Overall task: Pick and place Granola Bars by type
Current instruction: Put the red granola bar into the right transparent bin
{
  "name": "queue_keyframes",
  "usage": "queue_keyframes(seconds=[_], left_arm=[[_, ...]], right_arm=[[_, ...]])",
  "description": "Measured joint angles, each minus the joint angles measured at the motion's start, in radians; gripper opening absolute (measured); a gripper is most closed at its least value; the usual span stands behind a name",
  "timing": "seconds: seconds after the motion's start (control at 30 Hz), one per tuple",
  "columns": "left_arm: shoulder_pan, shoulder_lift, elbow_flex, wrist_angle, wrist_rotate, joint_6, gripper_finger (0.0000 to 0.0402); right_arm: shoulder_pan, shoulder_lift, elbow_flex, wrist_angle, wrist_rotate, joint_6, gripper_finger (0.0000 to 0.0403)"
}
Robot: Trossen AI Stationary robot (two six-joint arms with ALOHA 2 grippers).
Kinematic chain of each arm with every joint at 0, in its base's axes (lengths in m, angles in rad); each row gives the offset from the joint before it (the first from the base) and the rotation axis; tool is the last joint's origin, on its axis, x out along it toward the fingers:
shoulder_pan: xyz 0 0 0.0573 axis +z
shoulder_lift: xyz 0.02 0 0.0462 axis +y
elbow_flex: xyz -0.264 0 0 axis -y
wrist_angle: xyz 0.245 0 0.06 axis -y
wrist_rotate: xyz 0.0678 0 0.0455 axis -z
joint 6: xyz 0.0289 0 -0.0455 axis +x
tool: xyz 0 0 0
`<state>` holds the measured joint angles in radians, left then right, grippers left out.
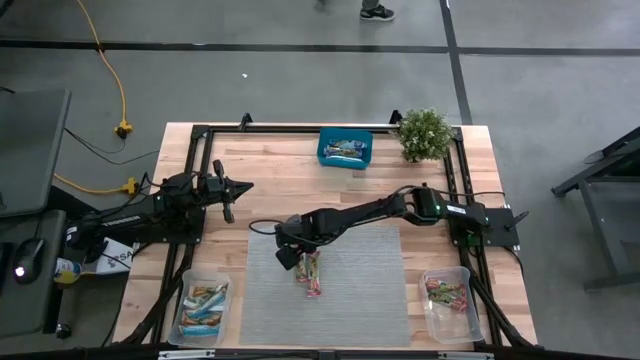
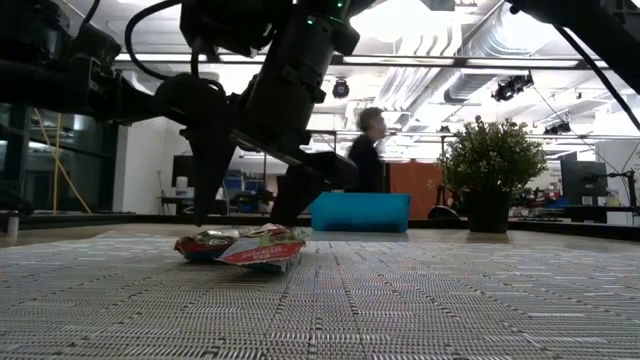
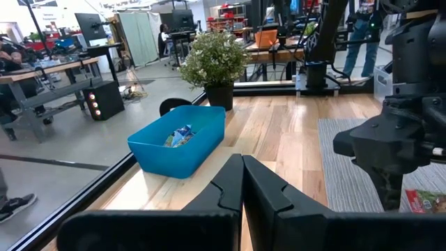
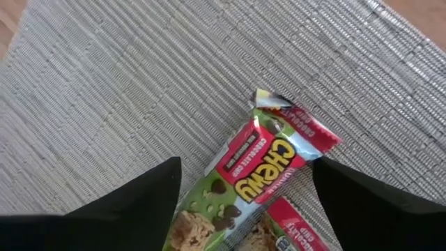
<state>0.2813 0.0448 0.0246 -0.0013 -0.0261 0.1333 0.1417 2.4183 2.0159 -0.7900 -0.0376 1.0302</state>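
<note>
On the pale wooden slatted tabletop [image 1: 300,180], the right arm reaches across a grey woven mat [image 1: 350,290], its right hand [image 1: 290,250] lowered with dark fingers [image 4: 139,202] spread either side of a red-and-green wrapped granola bar [image 4: 268,164] lying on the mat, a second bar beside it. The left arm rests at the tabletop's left edge, its left hand [image 1: 228,195] with fingers pressed together. More bars fill a clear plastic tub at the front left [image 1: 203,308], another clear tub at the front right [image 1: 447,300] and a blue plastic bin [image 1: 344,150] beside a small potted green plant [image 1: 424,135].
</note>
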Motion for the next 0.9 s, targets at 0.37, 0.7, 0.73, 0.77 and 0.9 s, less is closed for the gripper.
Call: queue_keyframes(seconds=[0.37,0.7,0.73,0.77,0.9], left_arm=[[0.000,0.000,0.000,0.000,0.000,0.000,0.0001],[0.000,0.000,0.000,0.000,0.000,0.000,0.0001],[0.000,0.000,0.000,0.000,0.000,0.000,0.0001],[0.000,0.000,0.000,0.000,0.000,0.000,0.0001],[0.000,0.000,0.000,0.000,0.000,0.000,0.0001]], right_arm=[[0.001,0.012,0.001,-0.003,-0.008,-0.002,0.0260],[0.002,0.015,0.000,0.003,-0.002,-0.010,0.0233],[0.002,0.015,0.000,0.002,-0.001,-0.010,0.0230],[0.002,0.015,-0.001,0.002,-0.001,-0.009,0.0226],[0.002,0.015,-0.002,-0.001,-0.001,-0.010,0.0207]])
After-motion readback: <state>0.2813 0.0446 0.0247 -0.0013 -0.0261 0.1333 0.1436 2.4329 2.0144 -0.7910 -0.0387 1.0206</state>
